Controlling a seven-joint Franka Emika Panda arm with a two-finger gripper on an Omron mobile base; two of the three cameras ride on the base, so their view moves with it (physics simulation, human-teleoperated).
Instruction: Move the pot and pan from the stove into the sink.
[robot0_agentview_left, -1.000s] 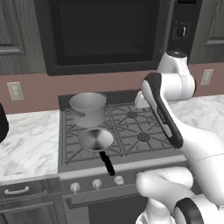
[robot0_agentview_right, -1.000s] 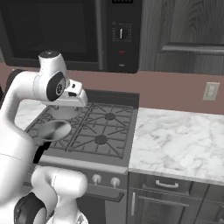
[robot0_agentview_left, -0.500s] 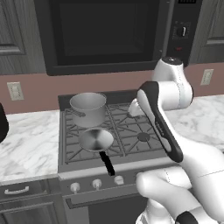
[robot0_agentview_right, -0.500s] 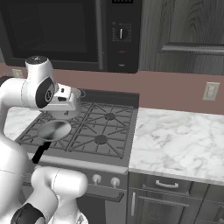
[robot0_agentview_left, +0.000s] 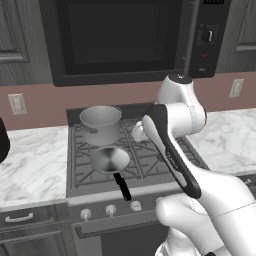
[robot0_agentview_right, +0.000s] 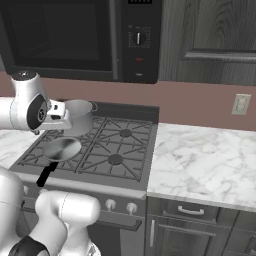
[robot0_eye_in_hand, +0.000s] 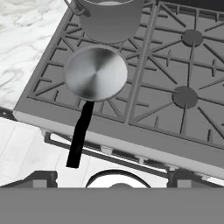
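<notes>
Behind the pan (robot0_eye_in_hand: 95, 72), the pot (robot0_eye_in_hand: 111, 18) is cropped; gripper (robot0_eye_in_hand: 111, 178) spread wide.

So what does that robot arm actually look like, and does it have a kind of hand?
The arm is glossy white, built of rounded, tube-like segments with dark grey caps and bands at the joints. No loose cables show. Its hand is a gripper with two small dark finger tips, seen from the hand view.

The white arm rises from the base, bends sharply at its elbow and reaches forward. The claw (robot0_eye_in_hand: 111, 177) hangs in the air, its two dark fingertips (robot0_eye_in_hand: 40, 178) spread wide, gripping nothing.
</notes>
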